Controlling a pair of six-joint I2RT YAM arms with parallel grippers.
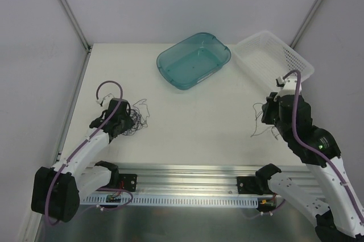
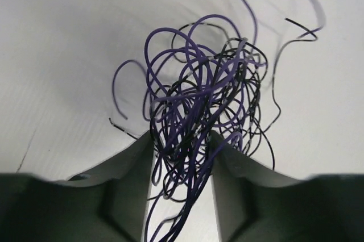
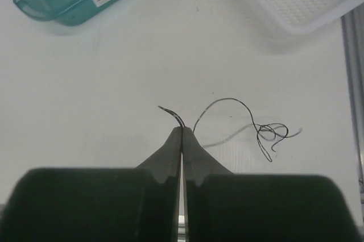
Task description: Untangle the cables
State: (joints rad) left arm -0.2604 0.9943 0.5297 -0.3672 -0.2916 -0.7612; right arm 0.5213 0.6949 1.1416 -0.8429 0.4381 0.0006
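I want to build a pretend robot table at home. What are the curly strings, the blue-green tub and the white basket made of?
The cables look like thin wire in smooth purple and black plastic coating: they hold springy loops. The tub seems teal plastic: see-through, with a shiny rim. The basket looks like matte white plastic, with a grid of small holes.

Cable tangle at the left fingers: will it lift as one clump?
Probably as one clump: the cable tangle has purple and black loops interlocked. Likely light and springy, since the thin strands curl. Those between the left fingers may slip.
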